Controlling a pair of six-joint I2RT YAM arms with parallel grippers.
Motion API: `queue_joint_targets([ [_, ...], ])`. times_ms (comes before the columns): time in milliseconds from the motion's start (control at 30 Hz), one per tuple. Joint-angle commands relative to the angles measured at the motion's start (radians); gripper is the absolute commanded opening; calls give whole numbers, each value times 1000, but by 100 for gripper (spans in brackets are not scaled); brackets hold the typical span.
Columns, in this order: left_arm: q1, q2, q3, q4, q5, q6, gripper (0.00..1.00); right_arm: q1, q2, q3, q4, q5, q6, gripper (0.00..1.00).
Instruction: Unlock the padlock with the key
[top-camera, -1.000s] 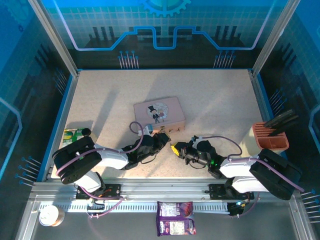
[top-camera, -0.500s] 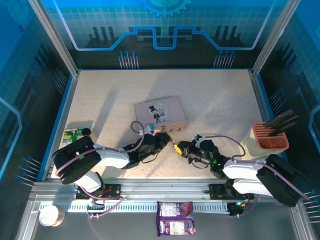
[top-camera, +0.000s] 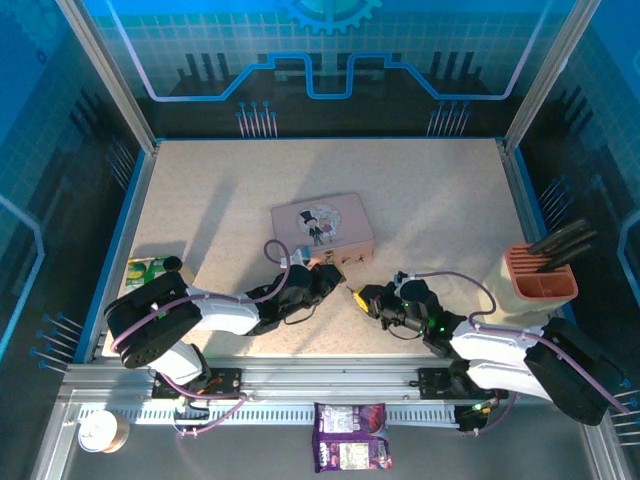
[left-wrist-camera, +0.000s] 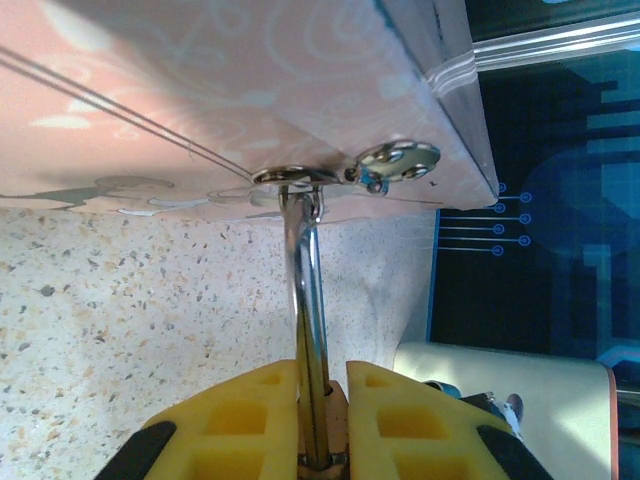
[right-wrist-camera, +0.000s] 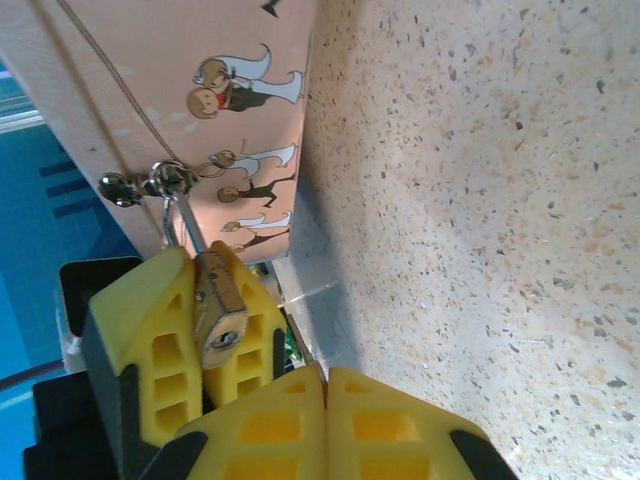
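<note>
Left tool (left-wrist-camera: 322, 395) clamps padlock (right-wrist-camera: 222, 300) body between pads. Shackle runs ahead of it, threaded through hasp of pink tin (left-wrist-camera: 200, 90). Right tool (right-wrist-camera: 325, 405) pinched shut just short of keyhole; whether it holds key, cannot tell. Done: lock steadied. Left: insert, turn, free shackle. Versus one second ago: tin and both tools shifted slightly toward right tool's side.

A pink tin (top-camera: 322, 225) with a cartoon couple on its lid sits mid-bench (top-camera: 430, 190). An orange holder (top-camera: 540, 280) of dark utensils stands at the right edge and a green packet (top-camera: 148, 270) lies at the left. Purple packets (top-camera: 350, 437) and a small round tub (top-camera: 103, 431) rest on the near rail.
</note>
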Motion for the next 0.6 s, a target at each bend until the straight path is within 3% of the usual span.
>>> queue_joint_targets([
  [0, -16, -12, 58, 92, 38, 25, 0, -3, 19, 27, 71, -12, -6, 0],
  [267, -16, 8, 61, 109, 31, 15, 0, 31, -103, 25, -80, 62, -6, 0],
  [567, -39, 12, 70, 133, 21, 5, 0, 45, -17, 22, 45, 68, 15, 0],
])
